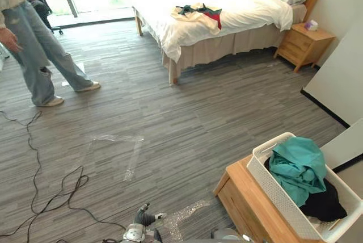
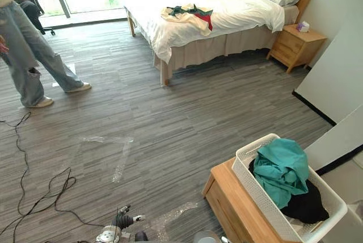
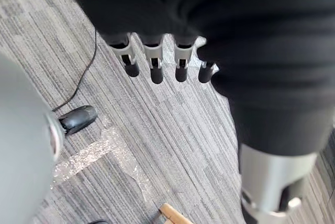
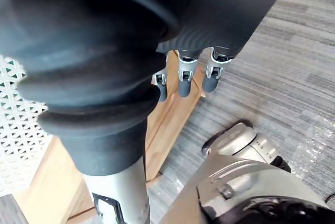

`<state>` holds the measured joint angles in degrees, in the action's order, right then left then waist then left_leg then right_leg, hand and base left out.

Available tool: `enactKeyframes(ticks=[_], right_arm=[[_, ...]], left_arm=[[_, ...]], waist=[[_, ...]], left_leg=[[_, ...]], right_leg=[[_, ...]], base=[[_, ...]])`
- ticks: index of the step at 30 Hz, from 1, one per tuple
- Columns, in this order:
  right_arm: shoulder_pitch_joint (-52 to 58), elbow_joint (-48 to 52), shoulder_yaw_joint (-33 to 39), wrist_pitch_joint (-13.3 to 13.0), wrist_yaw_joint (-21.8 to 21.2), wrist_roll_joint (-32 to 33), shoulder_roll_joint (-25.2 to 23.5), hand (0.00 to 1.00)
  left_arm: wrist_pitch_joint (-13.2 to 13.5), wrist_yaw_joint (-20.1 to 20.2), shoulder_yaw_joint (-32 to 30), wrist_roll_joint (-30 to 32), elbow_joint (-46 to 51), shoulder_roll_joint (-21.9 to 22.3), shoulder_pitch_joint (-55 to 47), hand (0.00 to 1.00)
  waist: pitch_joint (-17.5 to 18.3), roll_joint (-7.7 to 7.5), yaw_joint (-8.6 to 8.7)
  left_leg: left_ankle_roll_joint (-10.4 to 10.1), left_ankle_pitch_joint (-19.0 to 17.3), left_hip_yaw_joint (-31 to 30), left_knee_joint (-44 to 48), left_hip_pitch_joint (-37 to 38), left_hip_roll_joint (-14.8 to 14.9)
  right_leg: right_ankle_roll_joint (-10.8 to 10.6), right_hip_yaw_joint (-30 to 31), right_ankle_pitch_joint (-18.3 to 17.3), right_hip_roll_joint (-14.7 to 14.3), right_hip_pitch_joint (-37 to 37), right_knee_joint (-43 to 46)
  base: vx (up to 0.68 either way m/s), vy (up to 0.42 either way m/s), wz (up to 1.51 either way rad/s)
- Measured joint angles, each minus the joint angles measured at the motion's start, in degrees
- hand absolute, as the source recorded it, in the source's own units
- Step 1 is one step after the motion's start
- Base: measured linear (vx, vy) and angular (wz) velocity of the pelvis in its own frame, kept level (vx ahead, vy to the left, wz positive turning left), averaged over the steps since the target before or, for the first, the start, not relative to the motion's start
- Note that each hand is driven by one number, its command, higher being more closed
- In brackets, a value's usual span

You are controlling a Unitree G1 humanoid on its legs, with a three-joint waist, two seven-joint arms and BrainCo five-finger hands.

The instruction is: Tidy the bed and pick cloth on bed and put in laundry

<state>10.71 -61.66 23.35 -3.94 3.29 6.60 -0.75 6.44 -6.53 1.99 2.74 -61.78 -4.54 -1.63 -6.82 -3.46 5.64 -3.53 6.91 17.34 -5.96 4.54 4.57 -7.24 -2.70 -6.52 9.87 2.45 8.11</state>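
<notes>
Fingers: on our left hand (image 3: 156, 63) and right hand (image 4: 186, 73) they hang loosely straight, holding nothing.
Cloth: cream, green and red heap (image 1: 197, 15) toward the bed's (image 1: 255, 4) foot end.
Laundry basket (image 1: 275, 195): on a wooden cabinet (image 1: 249, 203), with teal cloth (image 1: 298, 166) inside.

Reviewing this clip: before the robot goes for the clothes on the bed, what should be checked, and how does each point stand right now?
1. Something to collect: a pile of clothes lies on the bed. Ok.
2. The left hand is open and empty. Ok.
3. The right hand is open and empty. Ok.
4. Drop-off ready: the laundry basket sits on the wooden cabinet, holding a teal cloth and a black cloth, with probably room on top. Ok.
5. Bed within reach: it is across the floor. Not ok.
6. Route: the person stands left of the straight line to the bed. Ok.
</notes>
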Motion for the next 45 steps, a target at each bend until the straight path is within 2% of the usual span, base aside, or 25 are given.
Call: enactKeyframes(ticks=[1, 10, 14, 15, 17, 18, 19, 20, 21, 22, 23, 24, 25, 26, 28, 30, 32, 35, 37, 38, 39, 40, 42, 43, 45], right_arm=[[-0.8, -1.0, -5.3, -0.7, -2.1, -0.4, 2.5, 0.0], [-0.8, -1.0, -5.2, -0.8, -2.4, -0.3, 2.9, 0.0], [-0.6, -0.1, -5.2, -1.3, -2.4, -0.2, 2.9, 0.0], [-0.2, 0.2, -5.0, -1.5, -2.5, -0.2, 2.9, 0.0], [-0.5, 0.2, -5.0, -1.5, -2.6, -0.2, 2.7, 0.0], [-0.5, 0.3, -4.9, -1.6, -2.7, -0.3, 3.9, 0.0], [-0.6, 0.8, -5.1, -2.0, -3.0, -0.4, 5.7, 0.0], [-1.4, 0.8, -5.1, -2.1, -3.1, -0.4, 6.7, 0.0], [-2.4, 0.8, -5.2, -2.3, -3.3, -0.4, 6.6, 0.0], [-2.2, 0.4, -5.1, -2.3, -3.6, -0.5, 5.6, 0.0], [-2.6, -0.3, -5.1, -2.0, -3.5, -0.5, 5.6, 0.0], [-2.6, -0.4, -5.0, -1.8, -3.6, -0.6, 5.5, 0.0], [-2.6, -0.3, -5.0, -1.9, -3.6, -0.8, 4.7, 0.0], [-2.1, -0.3, -4.6, -2.0, -3.7, -1.0, 4.4, 0.0], [-1.9, -0.2, -4.7, -2.0, -4.0, -1.3, 3.7, 0.0], [-1.6, 0.2, -4.2, -2.2, -4.7, -1.5, 2.6, 0.0], [-1.6, 0.3, -4.2, -2.2, -4.7, -1.6, 1.8, 0.0], [-1.4, 1.0, -4.0, -2.4, -4.7, -1.4, 1.5, 0.0], [-1.4, 2.0, -4.0, -2.4, -4.6, -0.4, 2.2, 0.0], [-1.5, 2.0, -3.9, -2.4, -4.6, -0.2, 2.2, 0.0], [-1.5, 2.1, -3.9, -2.4, -4.6, 0.1, 2.3, 0.0], [-1.4, 2.3, -3.7, -2.3, -4.6, 0.2, 2.2, 0.0], [-0.9, 2.3, -2.7, -2.2, -4.6, 0.2, 1.8, 0.0], [-0.9, 2.3, -1.1, -2.2, -4.7, 0.3, 1.6, 0.0], [-0.8, 2.4, 0.2, -2.4, -4.7, 0.3, 1.6, 0.0]], left_arm=[[0.1, 0.0, -2.2, -1.1, -0.6, 0.9, -1.0, 0.0], [0.1, 0.0, -3.4, -1.1, -0.6, 0.9, -1.1, 0.0], [0.0, -0.2, -8.0, -2.3, 0.7, 0.3, -0.7, 0.0], [0.0, -0.3, -9.7, -2.6, 0.7, 0.1, -1.0, 0.0], [0.2, -0.3, -11.7, -4.5, 1.9, -0.1, -0.7, 0.0], [0.2, -0.6, -11.5, -4.5, 3.0, 0.4, -0.8, 0.0], [0.2, -1.1, -11.7, -4.7, 3.1, 1.6, -2.4, 0.0], [0.2, -1.2, -11.7, -4.9, 2.8, 2.5, -2.6, 0.0], [0.2, -1.2, -11.8, -4.9, 2.8, 2.4, -2.5, 0.0], [0.3, -1.1, -13.2, -5.0, 3.1, 0.7, -2.8, 0.0], [0.3, -1.3, -14.1, -4.9, 3.0, 0.5, -2.5, 0.0], [0.1, -1.2, -15.4, -5.1, 2.8, 0.7, -3.0, 0.0], [0.0, -1.2, -16.8, -5.0, 2.8, 0.4, -4.6, 0.0], [-0.3, -1.2, -16.7, -4.8, 2.7, -0.2, -6.2, 0.0], [-1.0, -1.3, -16.6, -4.5, 1.8, -0.2, -6.5, 0.0], [-1.3, -1.2, -14.1, -2.6, 1.6, -1.6, -6.4, 0.0], [-1.2, -1.2, -12.5, -1.4, 1.5, -3.0, -5.2, 0.0], [-1.2, -1.1, -10.0, -0.8, 1.4, -2.9, -3.2, 0.0], [-1.2, -0.9, -8.4, -0.4, 1.4, -1.1, -1.7, 0.0], [-1.2, -0.9, -8.3, -0.3, 1.5, -0.8, -1.3, 0.0], [-1.2, -0.8, -8.1, 0.2, 1.5, 0.1, -0.8, 0.0], [-1.2, -0.5, -7.5, 0.3, 1.5, 0.5, -0.5, 0.0], [-1.2, 0.2, -7.2, 1.1, 1.2, 1.0, -0.7, 0.0], [-1.2, 0.3, -7.4, 1.6, 0.2, 1.6, -1.1, 0.0], [-1.2, 0.4, -8.0, 2.5, 0.2, 2.3, -1.7, 0.0]], waist=[[0.7, 1.63, -0.55], [0.6, 2.07, -0.75], [-2.3, 1.52, -2.62], [-2.6, 1.83, -2.6], [-4.8, 0.99, -3.04], [-4.5, 1.64, -3.62], [-4.1, 5.22, -4.09], [-3.9, 7.32, -4.26], [-4.8, 8.05, -3.94], [-4.5, 4.97, -3.78], [-5.1, 5.37, -3.57], [-4.7, 4.62, -3.57], [-3.6, 3.19, -3.71], [-2.5, 1.41, -3.58], [-2.9, 0.96, -3.43], [-3.3, 0.85, -3.06], [-3.4, -0.78, -3.21], [-3.4, -0.23, -2.21], [-4.0, 1.43, -1.04], [-4.2, 1.7, -0.81], [-4.3, 1.96, 0.07], [-4.4, 2.0, 0.4], [-4.6, 2.1, 0.6], [-4.8, 2.72, 0.62], [-5.2, 4.16, 0.5]], left_leg=[[-1.0, -0.9, 0.2, 0.0, 1.3, 1.3], [-1.3, -1.1, 0.3, 0.4, 1.3, 1.5], [-0.9, -6.4, 0.1, 12.9, -3.8, 3.7], [-1.5, -7.5, 0.6, 18.0, -6.1, 4.8], [-3.1, -9.8, 1.8, 28.4, -12.2, 5.9], [-2.6, -10.7, 1.6, 24.5, -13.0, 5.1], [-2.4, -10.1, 1.4, 17.9, -12.9, 5.6], [-1.4, -8.8, 1.6, 17.7, -13.6, 6.1], [-1.5, -9.7, 1.4, 19.4, -14.8, 6.5], [-1.2, -10.3, 1.3, 23.1, -16.9, 3.9], [-0.4, -10.8, 0.4, 25.2, -17.6, 4.0], [0.9, -11.6, 0.3, 26.6, -18.1, 3.2], [2.9, -12.9, 1.0, 26.7, -17.3, 0.9], [3.7, -13.8, 1.7, 23.5, -14.2, -1.9], [4.1, -14.5, 2.5, 21.6, -10.5, -2.7], [4.5, -16.1, 2.7, 17.8, -3.4, -3.4], [4.5, -17.2, 1.8, 16.6, 0.3, -3.5], [4.4, -18.0, -0.5, 14.8, 3.8, -1.8], [3.5, -18.3, -1.8, 11.8, 6.8, -0.2], [2.9, -18.5, -2.0, 11.2, 7.4, 0.0], [2.0, -19.0, -2.2, 10.3, 8.5, 0.3], [0.5, -20.0, -2.1, 9.7, 9.7, 0.4], [-1.7, -21.5, -1.6, 8.0, 13.5, 0.8], [-2.6, -21.7, -0.8, 7.4, 16.6, 1.9], [-5.5, -18.8, 1.2, 8.5, 18.4, 3.8]], right_leg=[[0.9, -1.8, 1.3, -1.8, 4.6, -5.4], [1.0, -1.8, 1.2, -1.9, 4.5, -5.1], [2.0, -2.1, -1.3, -1.3, 4.5, -1.7], [2.0, -2.1, -2.0, -1.6, 4.7, -2.2], [2.4, -2.4, -2.1, -1.0, 6.8, -4.2], [2.3, -2.4, -2.2, -0.6, 7.8, -6.3], [2.1, -2.2, -2.5, -2.1, 8.7, -10.2], [1.4, -2.2, -2.7, -3.0, 9.0, -10.0], [1.1, -3.5, -3.3, -3.2, 7.3, -4.9], [2.1, -3.6, -5.9, -1.6, 8.1, -3.7], [0.8, -4.7, -7.1, -1.4, 9.0, -4.2], [1.7, -3.7, -8.1, -0.7, 8.5, -3.5], [1.6, -3.0, -9.1, 1.5, 8.5, -2.8], [1.8, -1.6, -9.5, 3.8, 8.3, 1.0], [1.6, 0.8, -8.4, 4.7, 1.3, 17.8], [2.1, 2.7, -0.1, 5.2, -7.5, 40.7], [1.5, 0.3, -3.8, 5.1, -11.5, 47.3], [2.0, -7.0, -8.3, 2.0, -15.2, 39.0], [4.1, -11.1, -5.3, -2.8, -17.2, 18.2], [4.5, -11.5, -2.8, -3.6, -17.8, 12.4], [4.9, -12.1, 2.5, -4.4, -18.8, 2.0], [4.6, -12.9, 5.7, -3.7, -21.1, -2.5], [5.5, -13.2, 8.2, -2.7, -23.2, -2.7], [7.4, -13.7, 13.7, -3.6, -23.3, 1.6], [8.9, -13.9, 14.8, -5.0, -23.7, 6.1]], base=[[0.02, 0.005, 0.11], [0.0, 0.0, 0.0], [-0.03, -0.013, 0.11], [-0.05, 0.007, 0.36], [-0.08, -0.002, 0.35], [-0.06, 0.063, -0.12], [0.0, 0.088, -0.37], [0.08, 0.096, -0.4], [0.16, 0.054, -0.03], [0.19, 0.037, 0.19], [0.18, 0.027, 0.17], [0.12, 0.042, -0.15], [0.28, 0.133, -0.45], [0.3, 0.116, -0.47], [0.34, 0.132, -0.3], [0.35, 0.164, -0.11], [0.33, 0.094, 0.13], [0.38, 0.002, 0.48], [0.47, -0.064, 0.44], [0.47, -0.104, 0.33], [0.5, -0.157, 0.29], [0.51, -0.18, 0.24], [0.59, -0.259, 0.07], [0.66, -0.299, -0.13], [0.68, -0.397, -0.36]])
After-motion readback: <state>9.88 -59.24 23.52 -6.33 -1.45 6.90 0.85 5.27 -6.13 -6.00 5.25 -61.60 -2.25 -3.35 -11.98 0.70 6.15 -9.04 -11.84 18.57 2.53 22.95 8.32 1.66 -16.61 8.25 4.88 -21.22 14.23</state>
